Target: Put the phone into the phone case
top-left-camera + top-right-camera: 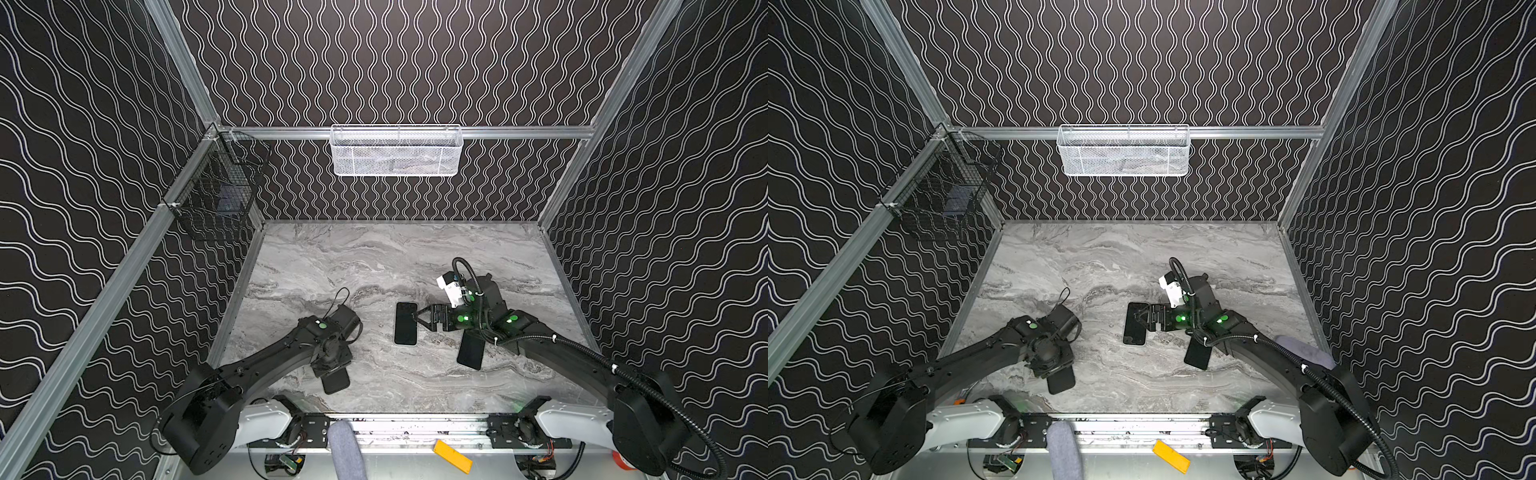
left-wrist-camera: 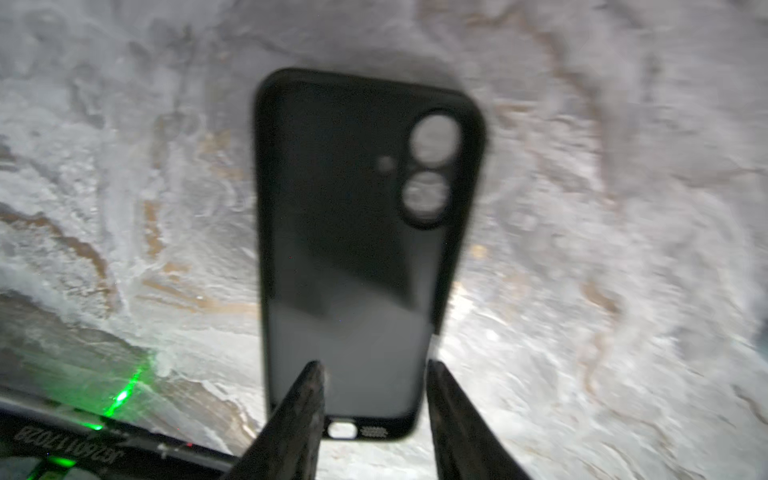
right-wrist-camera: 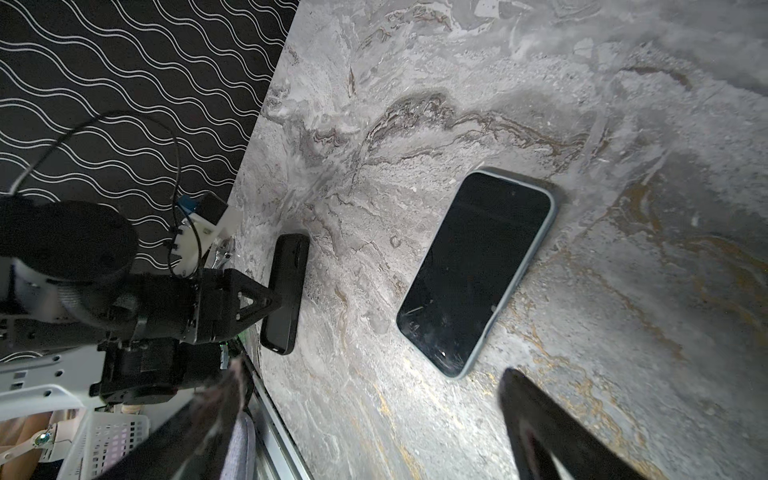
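In both top views the phone (image 1: 406, 324) lies flat, dark screen up, near the middle of the marble table (image 1: 374, 257). The right fingers (image 1: 424, 311) are spread wide with their tips over its right edge, holding nothing. A second dark slab (image 1: 471, 351) lies partly under the right arm (image 1: 552, 353). The case (image 1: 337, 381) pokes out from under the left arm (image 1: 270, 357), near the table's front edge and well apart from the phone. A white mesh basket (image 1: 397, 151) hangs on the back rail (image 1: 519, 132) with something pale grey inside, too dim to name. A black wire basket (image 1: 216, 187) in the left rear corner holds a dark boxy thing. In the left wrist view the left fingers (image 2: 305, 411) are parted over the case (image 2: 353, 249) at its port end. Its hollow side faces the camera, and the table shows through two round holes and a smaller one. A row of white print (image 2: 68, 440) is upside down and too blurred to read. In the right wrist view the phone (image 3: 478, 270) lies ahead of the parted right fingers (image 3: 536, 411), its rim grey and its glass scratched at the near end. The case (image 3: 286, 291) lies flat on the table by the left fingers. A white slotted crate (image 3: 104, 440) sits off the table, and its contents cannot be told.
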`<state>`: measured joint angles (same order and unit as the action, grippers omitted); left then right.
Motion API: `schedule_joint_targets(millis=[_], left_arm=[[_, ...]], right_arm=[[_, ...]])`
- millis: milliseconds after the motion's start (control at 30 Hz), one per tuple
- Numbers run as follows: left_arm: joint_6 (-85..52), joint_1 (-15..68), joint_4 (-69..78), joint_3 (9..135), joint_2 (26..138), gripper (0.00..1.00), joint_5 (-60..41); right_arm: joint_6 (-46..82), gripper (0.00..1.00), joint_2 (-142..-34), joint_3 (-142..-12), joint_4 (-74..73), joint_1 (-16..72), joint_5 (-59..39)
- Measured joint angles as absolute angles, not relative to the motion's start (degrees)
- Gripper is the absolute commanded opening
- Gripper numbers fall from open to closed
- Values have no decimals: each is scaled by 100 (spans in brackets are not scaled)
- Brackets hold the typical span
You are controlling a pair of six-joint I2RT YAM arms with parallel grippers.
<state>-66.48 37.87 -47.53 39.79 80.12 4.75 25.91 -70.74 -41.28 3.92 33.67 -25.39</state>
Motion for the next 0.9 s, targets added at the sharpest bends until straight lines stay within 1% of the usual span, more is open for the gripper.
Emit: schedule_joint_targets(millis=[200, 333, 600, 700, 900], left_arm=[[-6755, 3900, -4574, 4023, 8305, 46, 539], [-6879, 3907, -4423, 3830, 8523, 44, 523], [-7035, 3955, -4171, 3907, 8670, 21, 510], [-7140, 3966, -4012, 3933, 8750, 10, 445], [-7382, 4056, -3846, 4145, 9118, 8, 309]], right_arm=[[2589, 99, -7102, -4174, 403, 3365, -2539], [2589, 99, -7094, -4176, 416, 3365, -2539], [2589, 99, -7059, -4171, 447, 3365, -2539], [2589, 99, -7030, -4160, 456, 3365, -2536], [2587, 99, -6862, -4108, 534, 3363, -2471]])
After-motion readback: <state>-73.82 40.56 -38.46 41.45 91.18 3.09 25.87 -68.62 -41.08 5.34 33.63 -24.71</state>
